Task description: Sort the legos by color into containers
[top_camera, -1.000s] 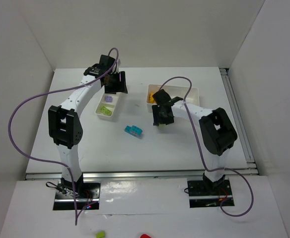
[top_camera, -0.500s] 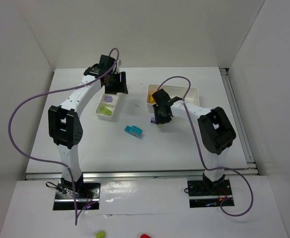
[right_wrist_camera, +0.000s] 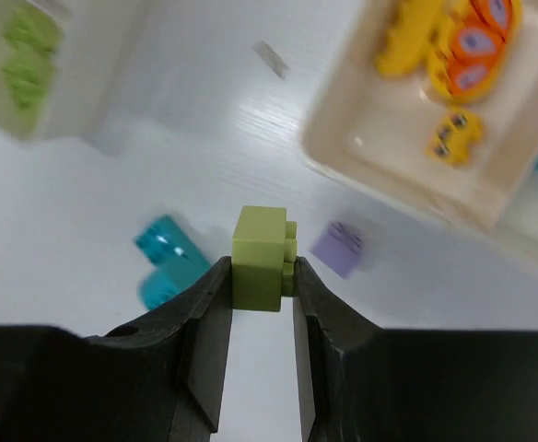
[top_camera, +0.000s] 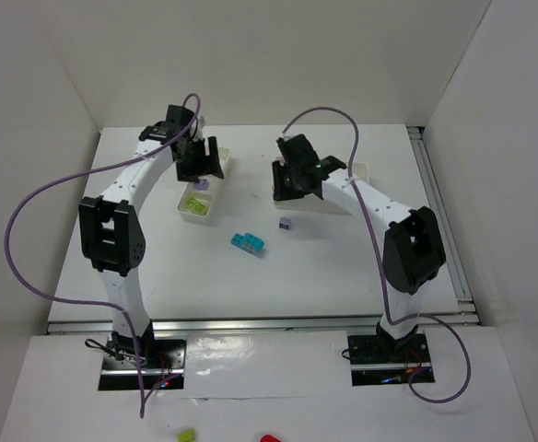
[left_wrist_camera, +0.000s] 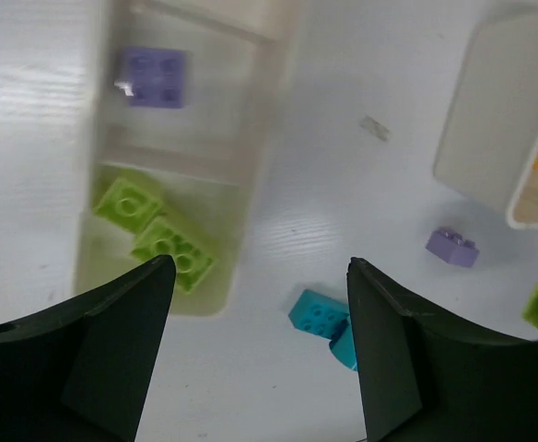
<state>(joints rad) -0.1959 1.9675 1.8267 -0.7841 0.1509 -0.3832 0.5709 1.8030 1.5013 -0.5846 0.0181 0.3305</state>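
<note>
Both the left arm (top_camera: 138,177) and the right arm (top_camera: 366,196) are built of glossy white tubular links joined by bulky black housings. A loose purple cable (top_camera: 9,244) arcs wide off the left arm, and a second purple cable (top_camera: 322,109) loops above the right one. Each arm stands on a black base plate (top_camera: 169,355) at the bottom of the frame. The jaws are smooth, matte black wedges.

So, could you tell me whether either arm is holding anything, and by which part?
The right gripper pinches a pale green lego between its fingers, by two opposite sides; the left gripper is open and empty.
</note>
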